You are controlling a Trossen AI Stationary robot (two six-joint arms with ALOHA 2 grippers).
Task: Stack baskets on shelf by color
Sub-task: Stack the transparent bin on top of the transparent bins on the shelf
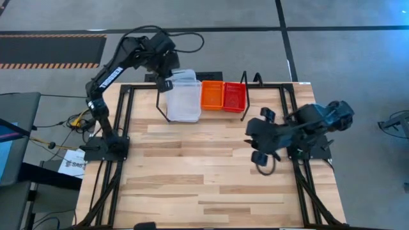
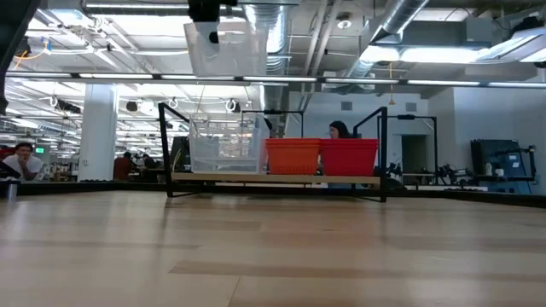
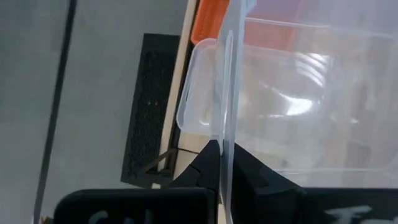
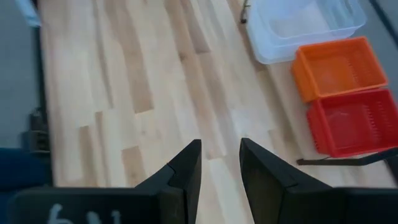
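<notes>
My left gripper (image 1: 165,83) is shut on a clear basket (image 2: 226,47) and holds it high above the shelf (image 2: 256,179) at the table's far edge. On the shelf stand clear baskets (image 2: 223,147), orange baskets (image 2: 293,156) and red baskets (image 2: 348,156), side by side on their bottoms. How many are nested in each pile I cannot tell. The left wrist view shows the held clear basket (image 3: 292,93) over the clear pile. My right gripper (image 4: 219,163) is open and hovers over bare table near the right edge (image 1: 262,160). My left gripper pinches the clear basket's short end wall at its rim (image 3: 225,124), one finger inside the basket and one outside. The fingers (image 3: 205,168) come from above. The basket is lifted clear, roughly upright, and hangs below the gripper over the clear pile.
A larger black tube frame (image 1: 124,115) runs along the table's left and right sides. The wooden tabletop (image 1: 204,172) lies bare between the arms. People (image 2: 26,158) sit in the room beyond the far edge.
</notes>
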